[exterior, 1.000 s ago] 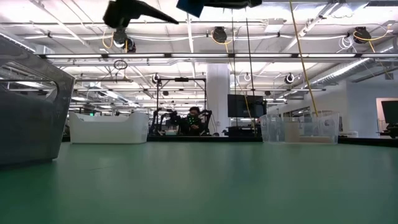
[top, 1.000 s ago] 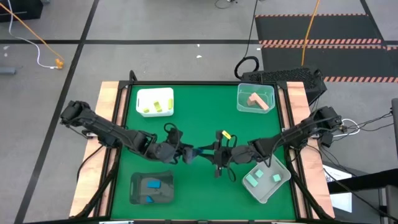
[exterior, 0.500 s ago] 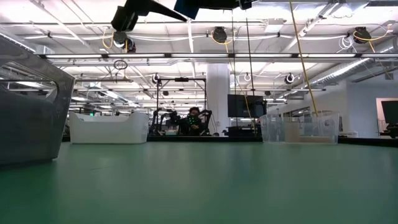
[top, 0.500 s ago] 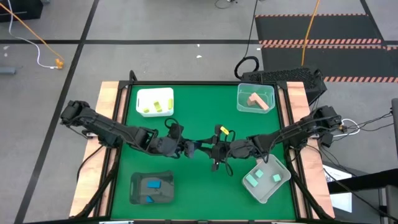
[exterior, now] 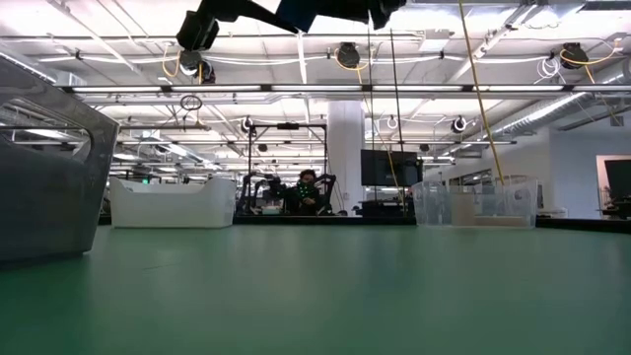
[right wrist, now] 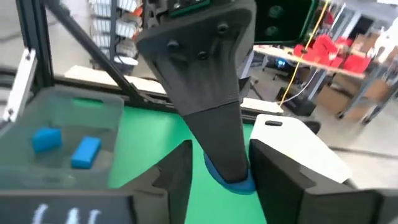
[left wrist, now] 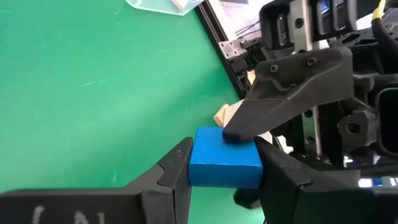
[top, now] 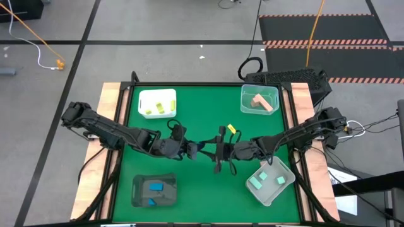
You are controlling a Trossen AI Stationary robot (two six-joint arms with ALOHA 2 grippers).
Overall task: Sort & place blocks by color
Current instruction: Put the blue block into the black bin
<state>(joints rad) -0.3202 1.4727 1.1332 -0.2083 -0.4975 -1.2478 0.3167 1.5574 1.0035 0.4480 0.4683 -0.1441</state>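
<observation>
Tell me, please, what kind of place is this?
Probably a large robotics lab or workshop: a green work table with sorting trays such as the white tray, rows of ceiling lights, and more workstations with a seated person behind.

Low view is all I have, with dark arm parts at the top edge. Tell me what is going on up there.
Observer: In the left wrist view, the left tool has a blue block between its fingers, above the middle of the table.
Operator: Report the right tool.
Observer: The right tool meets it head on. Its fingers stand apart, and one touches the block's top.
Operator: Point me to where the blues go.
Observer: In the high view, a dark tray on the left arm's side of the table holds two blue blocks.
</observation>
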